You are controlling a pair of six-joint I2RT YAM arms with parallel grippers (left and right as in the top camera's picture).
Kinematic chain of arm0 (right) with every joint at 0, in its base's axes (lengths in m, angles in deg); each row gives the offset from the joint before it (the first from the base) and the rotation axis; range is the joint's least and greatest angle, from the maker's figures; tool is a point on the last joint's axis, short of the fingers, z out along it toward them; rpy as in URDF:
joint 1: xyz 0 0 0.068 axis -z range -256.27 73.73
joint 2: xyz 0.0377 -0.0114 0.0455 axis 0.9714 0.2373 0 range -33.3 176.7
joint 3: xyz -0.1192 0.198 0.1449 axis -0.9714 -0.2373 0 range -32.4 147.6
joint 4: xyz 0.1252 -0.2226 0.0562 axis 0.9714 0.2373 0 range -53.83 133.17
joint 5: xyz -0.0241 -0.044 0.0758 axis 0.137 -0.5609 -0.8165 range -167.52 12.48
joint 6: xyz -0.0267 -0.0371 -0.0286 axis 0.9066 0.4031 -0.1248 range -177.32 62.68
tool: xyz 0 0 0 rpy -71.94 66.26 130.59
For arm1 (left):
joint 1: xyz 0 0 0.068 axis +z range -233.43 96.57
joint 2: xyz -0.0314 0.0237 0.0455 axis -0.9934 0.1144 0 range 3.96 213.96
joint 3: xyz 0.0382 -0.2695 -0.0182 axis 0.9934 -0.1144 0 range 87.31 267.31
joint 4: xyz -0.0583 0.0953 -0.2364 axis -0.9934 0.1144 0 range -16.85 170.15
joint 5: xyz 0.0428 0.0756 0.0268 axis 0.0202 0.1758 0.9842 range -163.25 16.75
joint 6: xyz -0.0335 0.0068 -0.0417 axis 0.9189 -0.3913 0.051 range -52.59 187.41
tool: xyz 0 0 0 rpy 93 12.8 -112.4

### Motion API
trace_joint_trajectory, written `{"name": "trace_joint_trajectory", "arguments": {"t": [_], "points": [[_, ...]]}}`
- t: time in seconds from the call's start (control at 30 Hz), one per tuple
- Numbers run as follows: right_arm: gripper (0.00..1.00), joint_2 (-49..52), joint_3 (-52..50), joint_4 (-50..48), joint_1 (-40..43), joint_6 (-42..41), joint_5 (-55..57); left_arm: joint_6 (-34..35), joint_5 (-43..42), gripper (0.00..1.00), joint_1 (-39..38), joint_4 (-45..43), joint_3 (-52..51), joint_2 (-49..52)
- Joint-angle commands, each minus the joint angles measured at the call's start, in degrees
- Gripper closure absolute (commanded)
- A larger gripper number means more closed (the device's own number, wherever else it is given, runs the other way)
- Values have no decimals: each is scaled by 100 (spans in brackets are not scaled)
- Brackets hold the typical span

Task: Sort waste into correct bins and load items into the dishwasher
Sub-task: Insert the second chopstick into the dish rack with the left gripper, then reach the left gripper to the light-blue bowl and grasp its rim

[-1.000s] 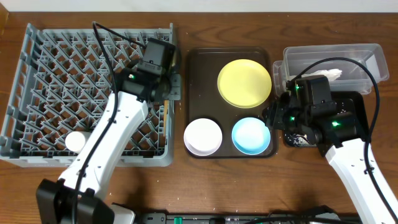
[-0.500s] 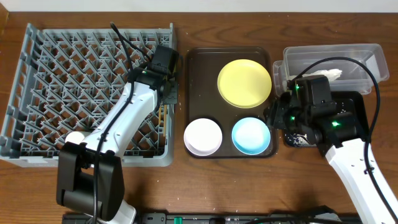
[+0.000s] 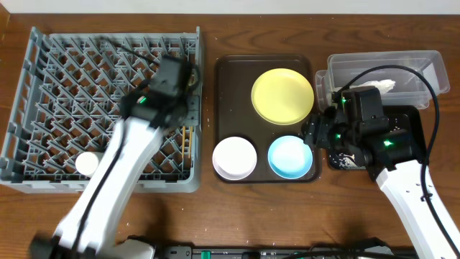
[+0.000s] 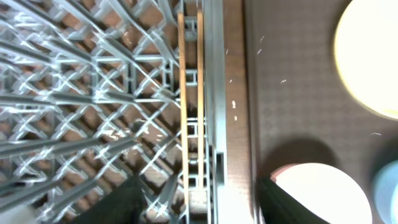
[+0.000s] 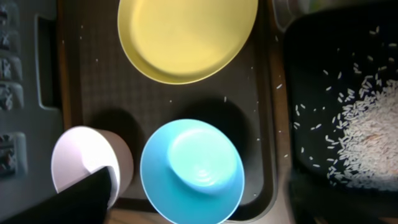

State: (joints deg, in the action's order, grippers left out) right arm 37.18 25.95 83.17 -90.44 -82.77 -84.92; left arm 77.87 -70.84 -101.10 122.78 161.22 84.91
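Observation:
Two wooden chopsticks [image 4: 189, 93] lie side by side in the grey dishwasher rack [image 3: 43, 86], along its right wall [image 3: 188, 142]. My left gripper [image 4: 199, 208] hangs open above them, holding nothing [image 3: 188, 114]. My right gripper [image 5: 208, 202] is open wide over the light blue bowl [image 5: 191, 171]. In the overhead view it [image 3: 310, 137] sits at the right rim of the blue bowl [image 3: 290, 157]. The yellow plate [image 3: 282, 96] and white bowl [image 3: 235, 157] rest on the brown tray. A small white cup [image 3: 87, 163] stands in the rack.
The brown serving tray [image 3: 230, 108] sits between the rack and the bins. The clear tub [image 3: 424, 68] at the back right holds a white napkin [image 3: 375, 86]. The black tray [image 3: 413, 122] under my right arm holds loose rice [image 5: 367, 137].
My left jaws have opened and the chopsticks now lie loose in the rack; the left arm has shifted a little left. My right jaws have spread wider over the blue bowl.

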Motion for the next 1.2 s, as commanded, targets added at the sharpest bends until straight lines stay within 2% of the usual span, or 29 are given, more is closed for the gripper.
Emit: {"name": "trace_joint_trajectory", "arguments": {"t": [0.0,0.1,0.37,0.93,0.97,1.17], "points": [[1,4,-9,9,-94,83,114,2,-136,25,26,243,151,-820],[1,4,-9,17,-96,85,116,-33,-136,15,24,619,149,-1464],[1,4,-9,17,-94,83,116,-31,-138,13,24,1034,149,-2680],[1,4,-9,17,-94,83,116,-28,144,12,24,1058,129,-3047],[1,4,-9,17,-94,83,116,-28,144,2,24,1060,129,-3069],[1,4,-9,17,-96,83,116,-28,142,2,24,1193,129,-3047]]}}
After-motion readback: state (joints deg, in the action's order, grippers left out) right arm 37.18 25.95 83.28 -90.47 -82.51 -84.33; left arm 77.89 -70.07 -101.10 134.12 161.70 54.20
